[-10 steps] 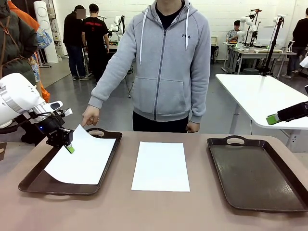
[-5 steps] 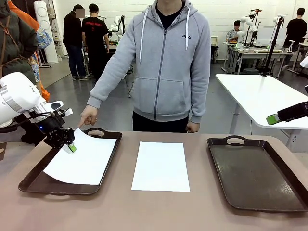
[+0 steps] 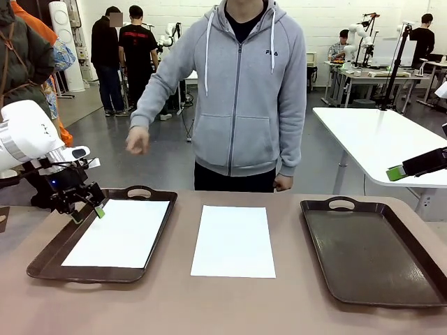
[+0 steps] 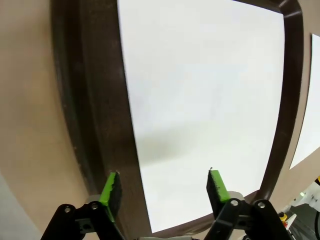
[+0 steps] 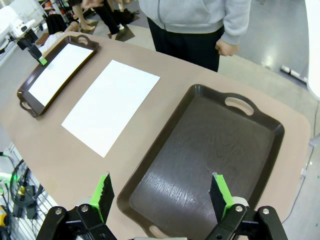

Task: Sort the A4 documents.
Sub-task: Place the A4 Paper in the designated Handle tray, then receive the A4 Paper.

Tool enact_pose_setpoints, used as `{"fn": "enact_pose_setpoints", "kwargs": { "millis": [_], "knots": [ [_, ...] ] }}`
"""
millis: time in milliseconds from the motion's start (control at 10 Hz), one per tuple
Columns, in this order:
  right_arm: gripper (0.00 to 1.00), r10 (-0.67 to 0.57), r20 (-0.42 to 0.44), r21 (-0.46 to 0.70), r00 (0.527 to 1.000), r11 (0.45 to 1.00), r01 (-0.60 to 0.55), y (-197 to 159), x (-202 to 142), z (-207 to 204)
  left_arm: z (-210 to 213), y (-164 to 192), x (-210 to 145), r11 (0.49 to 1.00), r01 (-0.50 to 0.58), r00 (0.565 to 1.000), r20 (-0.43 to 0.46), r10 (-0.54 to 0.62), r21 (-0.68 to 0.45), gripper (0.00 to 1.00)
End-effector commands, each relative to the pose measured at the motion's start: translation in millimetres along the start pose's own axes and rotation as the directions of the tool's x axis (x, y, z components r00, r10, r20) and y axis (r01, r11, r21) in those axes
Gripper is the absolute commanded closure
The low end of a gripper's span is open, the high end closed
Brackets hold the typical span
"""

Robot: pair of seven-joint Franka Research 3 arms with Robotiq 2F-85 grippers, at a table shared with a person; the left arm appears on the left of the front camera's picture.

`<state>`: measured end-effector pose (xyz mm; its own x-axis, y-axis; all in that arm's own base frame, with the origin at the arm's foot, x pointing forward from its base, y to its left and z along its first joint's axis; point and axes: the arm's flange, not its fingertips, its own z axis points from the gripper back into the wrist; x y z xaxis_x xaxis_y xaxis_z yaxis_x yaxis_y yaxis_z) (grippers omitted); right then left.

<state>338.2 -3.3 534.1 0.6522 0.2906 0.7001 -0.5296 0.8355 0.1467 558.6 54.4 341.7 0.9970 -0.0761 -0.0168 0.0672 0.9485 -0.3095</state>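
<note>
One A4 document (image 3: 115, 234) lies flat inside the left dark brown tray (image 3: 45, 264). My left gripper (image 3: 87, 207) hovers open over that tray's far left edge, holding nothing. In the left wrist view its green pads (image 4: 111, 187) straddle the sheet's (image 4: 200, 100) edge and the tray rim (image 4: 90, 125) from above. A second A4 document (image 3: 234, 241) rests on the table between the trays. My right gripper (image 5: 162, 192) hangs open, high above the empty right tray (image 5: 200, 155); its green pad (image 3: 396, 173) shows at the right edge of the front view.
A person in a grey hoodie stands at the far side, one hand (image 3: 137, 142) raised above the left tray, the other at the table edge. The right tray (image 3: 370, 251) is bare. Brown tabletop lies open in front of the trays.
My left gripper opened and let go of the sheet, which dropped flat into the left tray. The person's hand lifted away from the tray. The right arm stayed still.
</note>
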Motion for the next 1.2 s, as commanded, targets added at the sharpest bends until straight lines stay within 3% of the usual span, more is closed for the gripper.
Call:
{"fn": "enact_pose_setpoints", "kwargs": {
  "millis": [0,300,400,500,1100],
  "knots": [
    [0.00,-0.008,0.005,0.022,1.000,1.000,0.007,-1.4,-0.8,-2.2,12.0,-4.7,-1.0,0.998,-0.020,1.000,0.016,0.019,0.059,0.00],
    [0.00,-0.008,0.005,0.022,1.000,1.000,0.007,-1.4,-0.8,-2.2,16.6,-9.6,-0.2,0.999,-0.035,0.996,0.077,0.034,0.005,0.00],
    [0.00,-0.008,0.005,0.022,1.000,1.000,0.007,-1.4,-0.8,-2.2,21.0,-10.9,0.2,0.993,-0.074,0.991,0.102,0.084,-0.093,0.00],
    [0.00,-0.008,0.005,0.022,1.000,1.000,0.007,-1.4,-0.8,-2.2,14.9,-4.2,1.4,1.000,-0.006,0.999,0.038,0.005,0.023,0.00],
    [0.00,-0.008,0.005,0.022,1.000,1.000,0.007,-1.4,-0.8,-2.2,14.9,-4.2,1.4,1.000,-0.006,0.999,0.038,0.005,0.023,0.00]
  ]
}}
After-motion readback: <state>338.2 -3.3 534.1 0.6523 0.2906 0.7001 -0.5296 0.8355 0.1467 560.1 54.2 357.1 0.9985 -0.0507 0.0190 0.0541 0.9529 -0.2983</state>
